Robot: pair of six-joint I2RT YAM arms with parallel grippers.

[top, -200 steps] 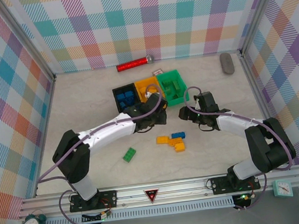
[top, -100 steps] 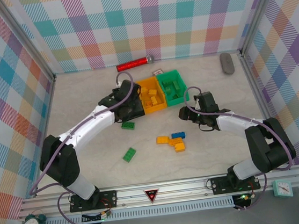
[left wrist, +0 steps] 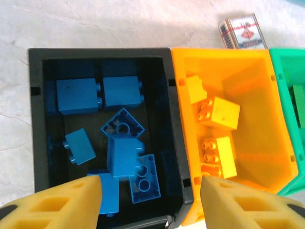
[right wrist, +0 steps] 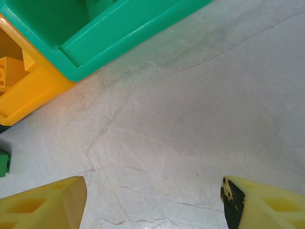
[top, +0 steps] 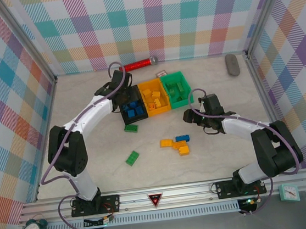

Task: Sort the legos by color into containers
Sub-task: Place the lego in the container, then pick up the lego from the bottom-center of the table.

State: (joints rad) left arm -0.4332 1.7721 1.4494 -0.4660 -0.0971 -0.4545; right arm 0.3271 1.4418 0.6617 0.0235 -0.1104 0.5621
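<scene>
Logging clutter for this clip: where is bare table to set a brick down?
Free: between the green bin and grey oval; the table strip between the loose legos and the near edge. Crowded: mid-table around those legos.

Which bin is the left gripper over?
The black bin, leftmost of the row and holding blue bricks. The left gripper hovers open above it; the orange bin and green bin sit to its right.

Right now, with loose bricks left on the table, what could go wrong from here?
1. The open left end effector hangs close over the black bin, which touches the orange bin; withdrawing carelessly might snag the rim and shift both.
2. On the table a blue brick lies against orange bricks; the open right end effector may pinch two colours at once.
</scene>
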